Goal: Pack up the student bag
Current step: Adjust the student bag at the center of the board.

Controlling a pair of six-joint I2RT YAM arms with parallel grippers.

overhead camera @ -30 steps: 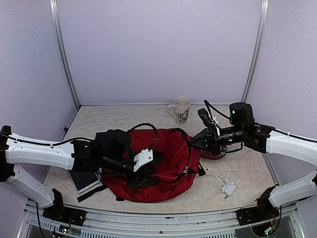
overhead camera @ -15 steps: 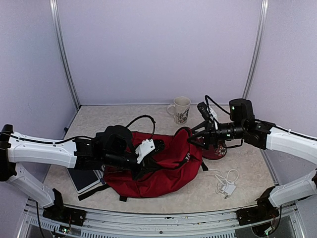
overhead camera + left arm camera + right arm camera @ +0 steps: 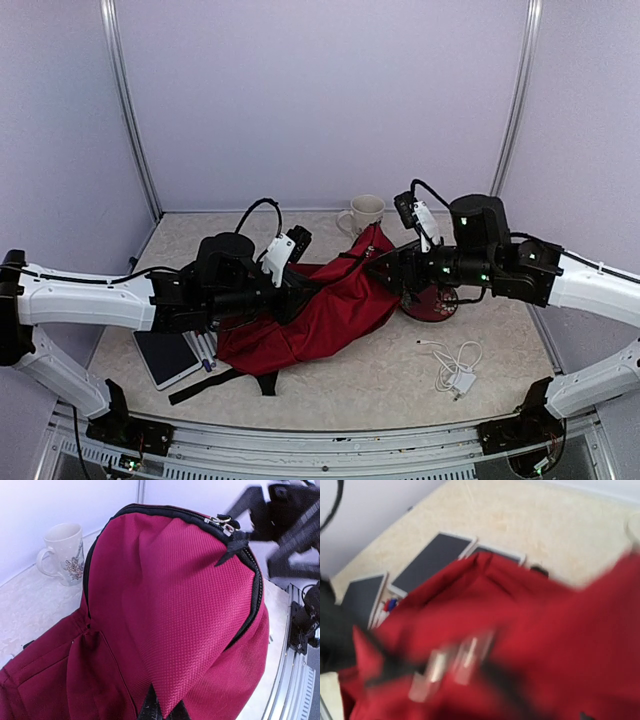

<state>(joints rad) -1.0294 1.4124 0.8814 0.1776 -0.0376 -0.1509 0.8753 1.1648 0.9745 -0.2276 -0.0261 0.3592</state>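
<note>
The student bag (image 3: 320, 310) lies mid-desk, its 3 o'clock end hoisted into a peak while the rest sags onto the desk (image 3: 380, 390) toward 8 o'clock. The left fingers (image 3: 161, 710) are clamped on a thin fold of its red fabric, and that pinch alone seems to carry the raised end. Because the cloth is soft and the body heavy, the fold could slide out and the bag flop down.

The zipper pulls (image 3: 226, 525) sit right at the peak. I cannot tell whether the main opening is unzipped. If it is closed or collapses, nothing can go in.

The right fingers (image 3: 390, 268) are hard against the peak at its 3 o'clock side. Their wrist view is smeared with motion, so I cannot tell how wide they stand or whether they touch anything. A fast reach risks missing the pulls, snagging a black strap (image 3: 215, 385) or shoving the bag off the left grip. The two arms are also close enough to knock each other.

The mug (image 3: 365, 216) stands just past the peak at 12 o'clock, so a swing or further lift could tip it. A red round object (image 3: 430, 310) sits under the right arm at 3 o'clock. The tablet (image 3: 166, 357) lies at 8 o'clock, where the trailing strap might drag it. The white charger cable (image 3: 455, 372), at 4 o'clock, is clear of the bag.
</note>
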